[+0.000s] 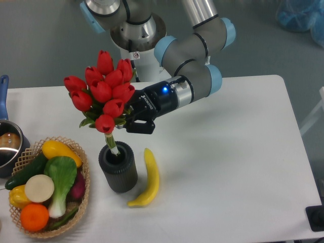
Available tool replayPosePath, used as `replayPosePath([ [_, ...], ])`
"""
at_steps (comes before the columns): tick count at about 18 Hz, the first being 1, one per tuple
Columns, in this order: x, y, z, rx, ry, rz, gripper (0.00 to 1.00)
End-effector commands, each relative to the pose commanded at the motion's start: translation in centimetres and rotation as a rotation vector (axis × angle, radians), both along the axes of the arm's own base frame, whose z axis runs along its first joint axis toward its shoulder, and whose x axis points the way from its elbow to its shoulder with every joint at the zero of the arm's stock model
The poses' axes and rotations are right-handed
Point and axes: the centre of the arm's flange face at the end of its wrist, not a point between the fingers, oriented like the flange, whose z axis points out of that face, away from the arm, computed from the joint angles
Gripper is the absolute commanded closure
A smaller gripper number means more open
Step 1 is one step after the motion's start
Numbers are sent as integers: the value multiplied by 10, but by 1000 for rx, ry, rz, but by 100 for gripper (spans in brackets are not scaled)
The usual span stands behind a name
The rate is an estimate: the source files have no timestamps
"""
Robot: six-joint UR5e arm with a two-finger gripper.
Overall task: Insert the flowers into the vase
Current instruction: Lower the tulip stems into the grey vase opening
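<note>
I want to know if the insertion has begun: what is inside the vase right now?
The pale stem ends of the flowers are still just above the mouth of the vase, with the hand gripping the bunch above.
</note>
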Motion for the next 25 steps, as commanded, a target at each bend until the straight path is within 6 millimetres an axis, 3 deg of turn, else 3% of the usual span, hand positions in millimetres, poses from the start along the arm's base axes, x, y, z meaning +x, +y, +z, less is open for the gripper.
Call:
replayPosePath([
  [6,1,3,-3,1,-4,-6,70],
  [14,-4,8,-24,22,-8,6,70],
  [25,-8,7,-36,10,-26,13,70],
])
